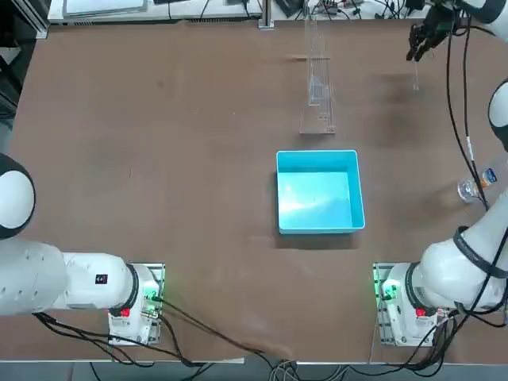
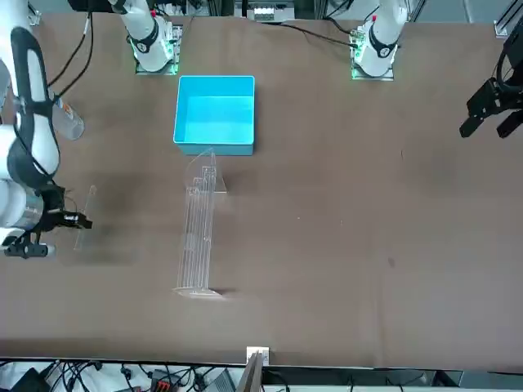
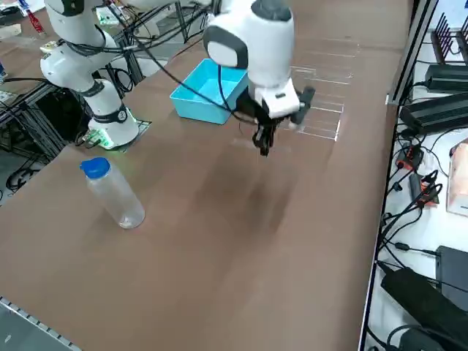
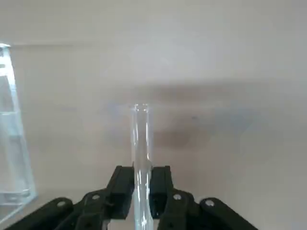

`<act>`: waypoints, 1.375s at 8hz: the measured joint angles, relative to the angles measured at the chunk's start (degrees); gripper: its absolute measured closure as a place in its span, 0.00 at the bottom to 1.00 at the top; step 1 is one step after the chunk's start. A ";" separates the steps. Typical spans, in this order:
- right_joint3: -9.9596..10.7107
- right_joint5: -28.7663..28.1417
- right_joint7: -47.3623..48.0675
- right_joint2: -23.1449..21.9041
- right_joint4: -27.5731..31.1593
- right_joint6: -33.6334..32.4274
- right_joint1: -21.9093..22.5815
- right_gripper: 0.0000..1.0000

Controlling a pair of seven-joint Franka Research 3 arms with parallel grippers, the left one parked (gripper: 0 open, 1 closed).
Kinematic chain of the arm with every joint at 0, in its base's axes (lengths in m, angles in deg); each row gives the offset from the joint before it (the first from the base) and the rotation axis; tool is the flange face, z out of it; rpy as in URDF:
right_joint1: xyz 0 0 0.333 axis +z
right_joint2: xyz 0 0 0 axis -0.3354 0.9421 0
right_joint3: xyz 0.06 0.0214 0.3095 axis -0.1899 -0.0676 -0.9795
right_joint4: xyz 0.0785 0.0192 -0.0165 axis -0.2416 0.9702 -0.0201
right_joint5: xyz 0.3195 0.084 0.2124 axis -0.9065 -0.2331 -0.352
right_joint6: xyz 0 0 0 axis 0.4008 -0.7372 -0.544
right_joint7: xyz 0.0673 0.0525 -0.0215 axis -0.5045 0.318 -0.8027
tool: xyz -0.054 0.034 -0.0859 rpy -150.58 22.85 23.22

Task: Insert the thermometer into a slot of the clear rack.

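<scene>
My right gripper (image 4: 142, 189) is shut on the thermometer (image 4: 141, 134), a thin clear glass stick that pokes out past the fingertips. The top view puts the gripper (image 1: 414, 49) at the far right of the table, raised above the surface, with the thermometer (image 1: 416, 75) faintly visible beside it. The clear rack (image 1: 318, 83) lies on the table some way to the gripper's left, long and narrow, and reaches toward the far edge. From the front, the rack (image 2: 198, 233) sits to the side of the gripper (image 2: 75, 219), with bare table between them. One end of the rack (image 4: 12, 139) shows in the wrist view.
An open light-blue square box (image 1: 319, 190) stands just nearer the robot than the rack. A small clear bottle with a blue cap (image 3: 113, 194) stands near the table's right edge, close to the right arm. Cables trail from the arm above the bottle.
</scene>
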 joint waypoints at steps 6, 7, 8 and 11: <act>-0.94 -12.60 5.00 -1.17 0.75 -1.67 6.28 0.78; -1.22 -14.48 5.02 -1.16 0.95 -1.68 6.96 0.78; -1.31 -16.54 5.19 -1.09 1.09 -1.67 7.80 0.78; -1.35 -20.71 5.26 0.25 1.24 0.32 9.46 0.78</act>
